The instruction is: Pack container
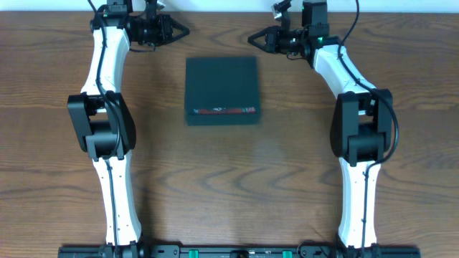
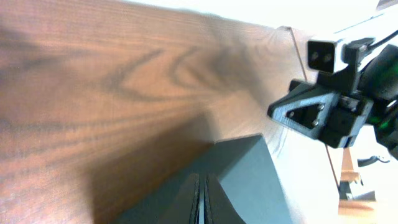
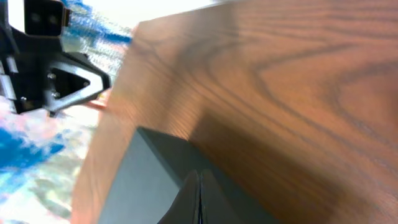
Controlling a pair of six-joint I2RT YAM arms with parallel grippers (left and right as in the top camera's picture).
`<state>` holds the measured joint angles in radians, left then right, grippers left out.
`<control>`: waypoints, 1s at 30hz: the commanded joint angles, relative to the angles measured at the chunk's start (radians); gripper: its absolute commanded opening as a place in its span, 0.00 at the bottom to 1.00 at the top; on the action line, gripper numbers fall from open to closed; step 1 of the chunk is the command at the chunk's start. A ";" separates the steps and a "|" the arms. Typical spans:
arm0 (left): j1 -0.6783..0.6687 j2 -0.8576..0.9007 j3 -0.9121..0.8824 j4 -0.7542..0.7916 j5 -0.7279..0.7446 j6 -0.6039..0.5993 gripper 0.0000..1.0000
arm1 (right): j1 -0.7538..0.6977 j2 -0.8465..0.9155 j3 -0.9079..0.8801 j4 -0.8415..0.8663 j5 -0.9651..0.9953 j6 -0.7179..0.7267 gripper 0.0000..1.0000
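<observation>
The dark green square container (image 1: 221,82) lies in the middle of the far half of the table, its lid not quite shut. A red and white strip (image 1: 224,110) shows along its front edge. My left gripper (image 1: 174,30) is shut and empty, up at the far edge to the left of the container. My right gripper (image 1: 254,38) is shut and empty, at the far edge to the right of it. The left wrist view shows its closed fingers (image 2: 203,180) over a container corner (image 2: 249,168). The right wrist view shows its closed fingers (image 3: 199,177) and the container (image 3: 137,180).
The wooden table (image 1: 229,186) has its far edge just behind both grippers. The right gripper also shows in the left wrist view (image 2: 311,115), and the left gripper in the right wrist view (image 3: 71,84). Blue and white clutter (image 3: 37,155) lies beyond the table edge.
</observation>
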<state>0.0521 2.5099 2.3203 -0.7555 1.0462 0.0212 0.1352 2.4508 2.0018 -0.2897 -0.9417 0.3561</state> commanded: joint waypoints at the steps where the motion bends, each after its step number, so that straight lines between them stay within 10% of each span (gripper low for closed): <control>1: 0.010 -0.006 0.040 -0.050 -0.019 0.093 0.06 | 0.003 -0.090 0.013 -0.065 0.090 -0.135 0.01; 12: 0.023 -0.154 0.043 -0.386 -0.272 0.280 0.06 | 0.025 -0.235 0.013 -0.306 0.299 -0.137 0.01; 30: 0.052 -0.476 0.043 -0.816 -0.240 0.451 0.06 | 0.050 -0.571 0.013 -0.705 0.358 -0.341 0.01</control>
<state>0.1143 2.0945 2.3455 -1.5284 0.7841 0.3889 0.1783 1.8984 2.0056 -0.9443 -0.5854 0.0898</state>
